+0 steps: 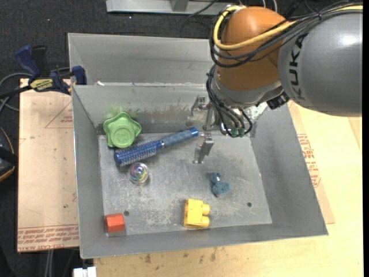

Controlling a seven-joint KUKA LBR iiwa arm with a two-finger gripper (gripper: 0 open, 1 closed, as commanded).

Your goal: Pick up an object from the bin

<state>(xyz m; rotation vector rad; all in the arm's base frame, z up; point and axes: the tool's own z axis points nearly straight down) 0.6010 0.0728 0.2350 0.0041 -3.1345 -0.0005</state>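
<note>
My gripper (203,136) hangs under the orange cover in the upper right part of the bin, its metal fingers pointing down, with nothing seen between them. Right beside its left fingertip lies the handle end of a blue hairbrush (154,146), which stretches diagonally down to the left. A small blue-grey piece (218,184) lies below the gripper on the bin floor, apart from it.
A green star-shaped lid (121,129) sits at the left by the brush head. A shiny clear ball (138,173) lies below the brush. A yellow block (196,213) and a small orange-red cube (115,223) rest near the front wall.
</note>
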